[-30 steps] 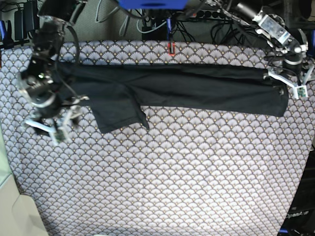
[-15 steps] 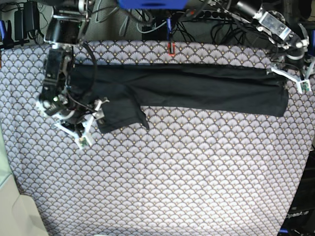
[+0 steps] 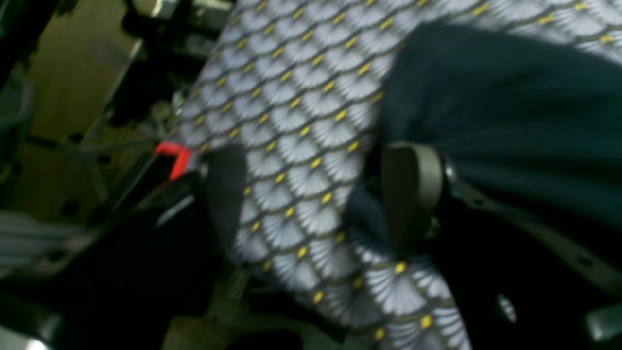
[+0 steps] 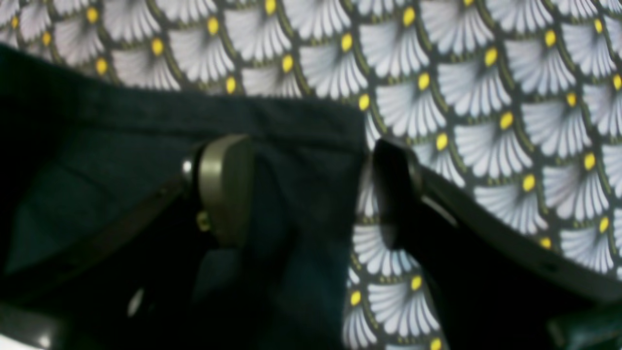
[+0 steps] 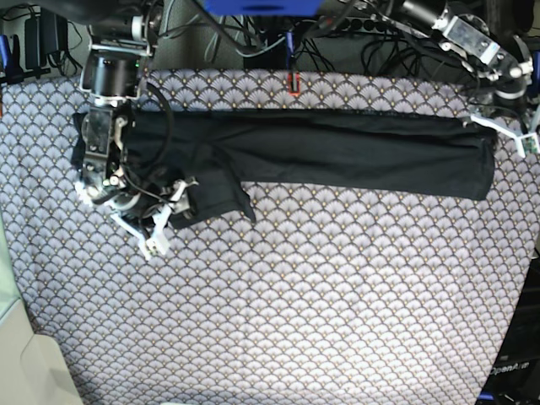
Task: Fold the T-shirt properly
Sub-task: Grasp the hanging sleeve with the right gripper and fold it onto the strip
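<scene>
Table (image 5: 337, 295): patterned cloth cover.
T-shirt (image 5: 337, 152): long dark band across the table's far side.
Right tool (image 5: 169, 215): arm reaches down, jaws spread wide over the sleeve edge, holding nothing.
Left tool (image 5: 506, 133): wide open at the opposite end, empty.

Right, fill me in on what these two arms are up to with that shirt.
A two-armed robot is folding a black T-shirt, which lies as a long band across the patterned table. The right gripper has its jaws open, straddling the edge of the hanging sleeve flap. The left gripper hovers at the band's other end, jaws open, one finger over the cloth. Neither has closed on the fabric yet.
</scene>
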